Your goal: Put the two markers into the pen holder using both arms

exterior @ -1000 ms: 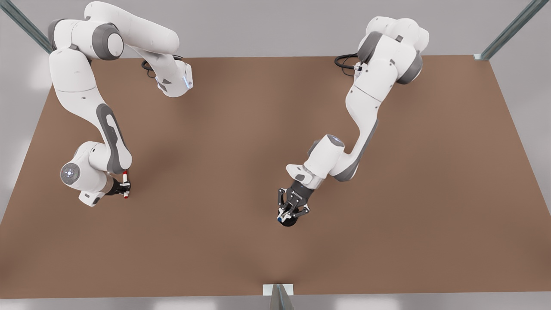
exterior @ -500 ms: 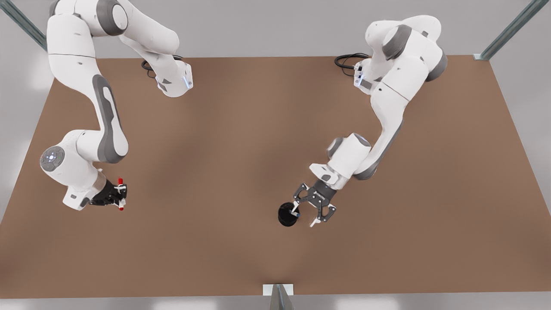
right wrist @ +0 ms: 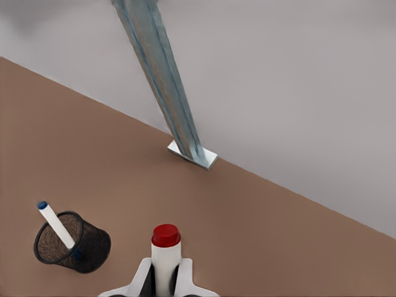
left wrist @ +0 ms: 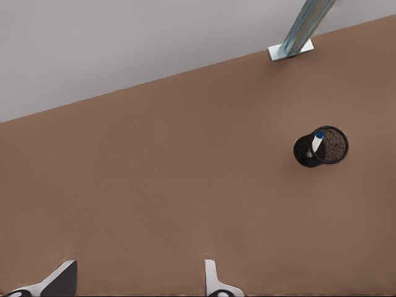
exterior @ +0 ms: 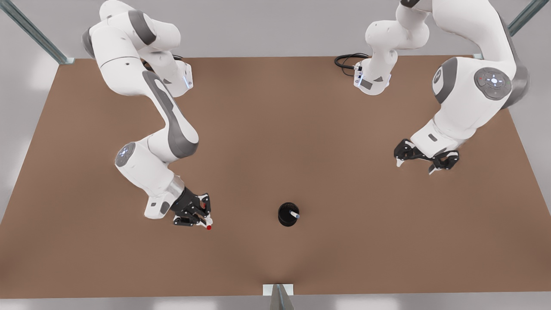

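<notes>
Standing here watching: the blue-capped marker [exterior: 294, 213] is already in the black mesh pen holder [exterior: 285, 219], leaning against the rim with its cap end sticking out; one down, I'd say.

The right gripper [exterior: 202, 217], on the front view's left, is clamped on the red-capped marker [exterior: 206, 224], fingers around the white barrel and the red cap poking past them, which you can see well in the right wrist view [right wrist: 166, 247]. It hangs near the holder but clearly apart from it.

The left gripper [exterior: 414, 167] is off by the front view's right edge, fingers spread and holding nothing; that arm looks like it's just waiting.

Handling guess: the marker is a light, stiff plastic stick, smooth, so it could pivot or slip in a two-finger pinch; a mid-barrel hold seems sensible for keeping it straight. The holder looks light too, and it's shorter than a marker, so a sideways bump could tip it; the leaning blue one also takes up part of the opening.

Room: the brown table [exterior: 344, 150] is wide open between gripper and holder; the holder sits fairly near the front edge, by the metal post [exterior: 278, 292], so I'd come in from above rather than sweeping low.
</notes>
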